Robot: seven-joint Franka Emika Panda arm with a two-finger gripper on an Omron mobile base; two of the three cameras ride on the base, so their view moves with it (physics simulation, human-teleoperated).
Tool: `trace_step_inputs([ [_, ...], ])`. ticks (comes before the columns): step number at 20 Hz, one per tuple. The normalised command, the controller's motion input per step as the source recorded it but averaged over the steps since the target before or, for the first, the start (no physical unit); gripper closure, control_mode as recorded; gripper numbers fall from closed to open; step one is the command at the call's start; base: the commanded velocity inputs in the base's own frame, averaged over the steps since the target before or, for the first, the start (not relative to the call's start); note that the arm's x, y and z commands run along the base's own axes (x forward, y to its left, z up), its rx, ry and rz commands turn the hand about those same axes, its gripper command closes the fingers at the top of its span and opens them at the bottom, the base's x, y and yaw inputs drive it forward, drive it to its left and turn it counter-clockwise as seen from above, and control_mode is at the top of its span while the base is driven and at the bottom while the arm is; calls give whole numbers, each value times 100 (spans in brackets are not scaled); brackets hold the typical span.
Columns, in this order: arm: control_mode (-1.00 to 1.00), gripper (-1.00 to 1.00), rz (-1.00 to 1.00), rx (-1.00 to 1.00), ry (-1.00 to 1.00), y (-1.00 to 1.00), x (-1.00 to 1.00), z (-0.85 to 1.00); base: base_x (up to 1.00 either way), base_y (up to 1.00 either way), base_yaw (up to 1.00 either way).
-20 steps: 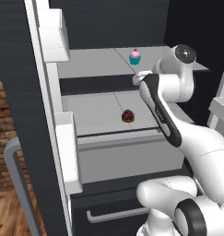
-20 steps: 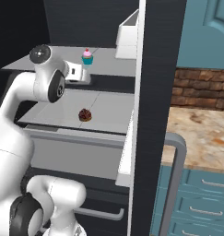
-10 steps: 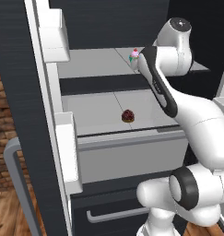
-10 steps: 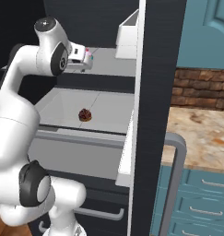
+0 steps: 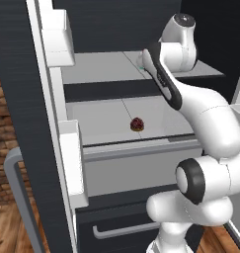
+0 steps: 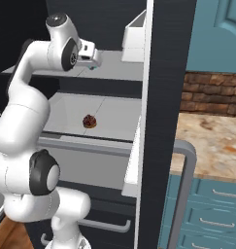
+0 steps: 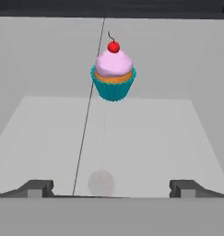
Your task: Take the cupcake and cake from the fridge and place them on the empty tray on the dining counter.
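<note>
While pincer [image 7: 111,188] gapes, cupcake [image 7: 113,73] ahead, apart

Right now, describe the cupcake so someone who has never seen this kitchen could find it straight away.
Look into the open dark fridge and find the upper light grey shelf, where the white arm's open gripper points. The cupcake stands upright there, ahead of the fingertips, untouched. Its teal wrapper, pink frosting and red cherry set it apart from the dark brown cake on the shelf below.
</note>
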Motion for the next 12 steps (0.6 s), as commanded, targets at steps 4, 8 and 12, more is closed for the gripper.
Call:
trace_step_inputs([
  [4, -100, -100, 0, 0, 0, 0, 34, 28, 0, 0, 0],
  [8, -100, -100, 0, 0, 0, 0, 36, 12, 0, 0, 0],
  [12, -100, -100, 0, 0, 4, 0, 48, -17, 0, 0, 0],
])
